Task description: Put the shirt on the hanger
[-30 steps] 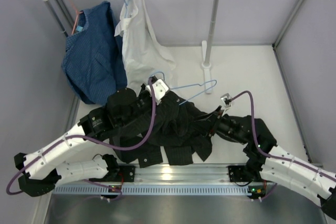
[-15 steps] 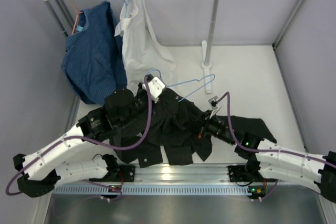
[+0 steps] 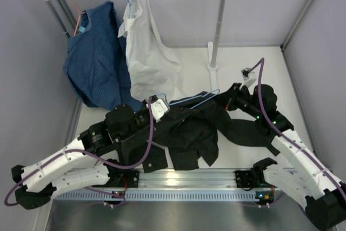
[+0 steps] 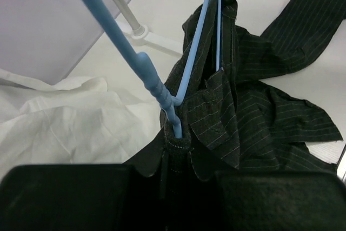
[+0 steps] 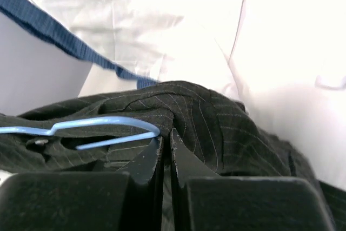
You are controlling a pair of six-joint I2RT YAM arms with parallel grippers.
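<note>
- The left pincer (image 4: 175, 152) grips the thin light-blue wire hanger (image 4: 148, 74) at its neck, inside the black pinstriped button-up shirt (image 4: 259, 106) collar.
- The right pincer (image 5: 166, 150) pinches shirt cloth; next, drape it over the hanger's right arm.

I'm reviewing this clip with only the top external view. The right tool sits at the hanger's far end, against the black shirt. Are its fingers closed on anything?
Observer: Yes. In the right wrist view the right tool is shut and seems to pinch a fold of the shirt, just beside the hanger corner.
Operator: And what is the left tool holding?
Observer: The left wrist view shows the left tool clamped on the hanger's twisted neck together with shirt fabric. The hook sticks out bare above it.
</note>
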